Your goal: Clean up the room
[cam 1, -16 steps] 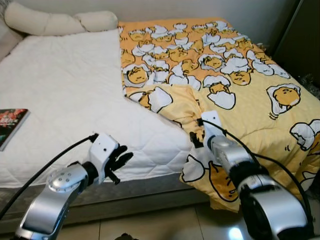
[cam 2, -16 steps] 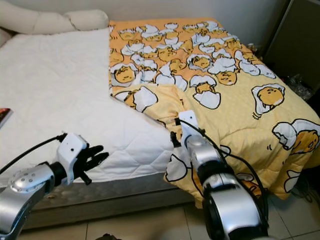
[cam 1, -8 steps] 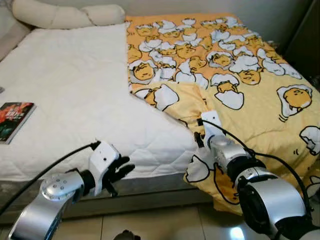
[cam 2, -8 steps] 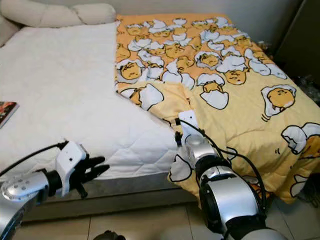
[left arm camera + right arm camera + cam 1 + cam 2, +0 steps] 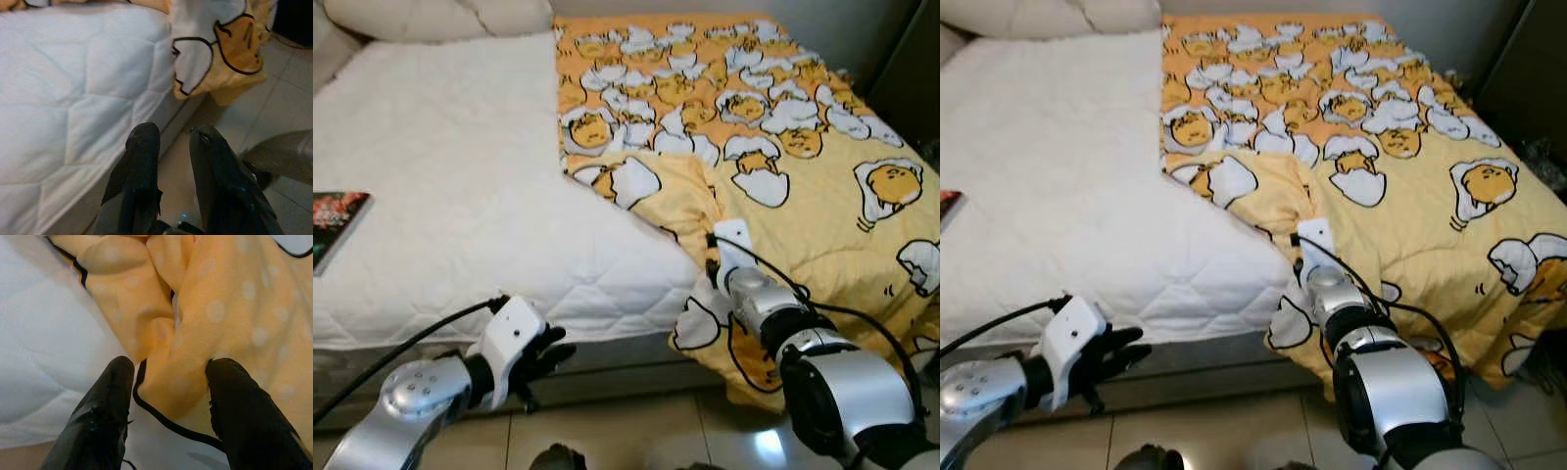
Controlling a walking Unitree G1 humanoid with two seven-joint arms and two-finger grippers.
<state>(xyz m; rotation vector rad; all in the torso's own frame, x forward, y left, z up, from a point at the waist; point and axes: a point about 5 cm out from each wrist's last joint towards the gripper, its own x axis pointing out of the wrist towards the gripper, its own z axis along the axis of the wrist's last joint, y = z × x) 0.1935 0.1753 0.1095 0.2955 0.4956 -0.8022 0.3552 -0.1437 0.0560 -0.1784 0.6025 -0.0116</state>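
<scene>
Straddling a soft, dotted fold of the yellow blanket [image 5: 195,323], the right gripper [image 5: 168,377] gapes wide beside the quilted white mattress [image 5: 450,196]; left gripper [image 5: 173,139] slightly parted.

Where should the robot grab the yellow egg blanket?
Probably the bunched fold of the blanket at the mattress edge, coming from the foot of the bed. The cloth rises into a ridge there, and the right tool sits open around it.

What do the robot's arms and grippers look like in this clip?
Two silver metallic arms with rounded joints. Each wrist carries a white block and a black cable. The left gripper and right gripper each have two long black fingers.
</scene>
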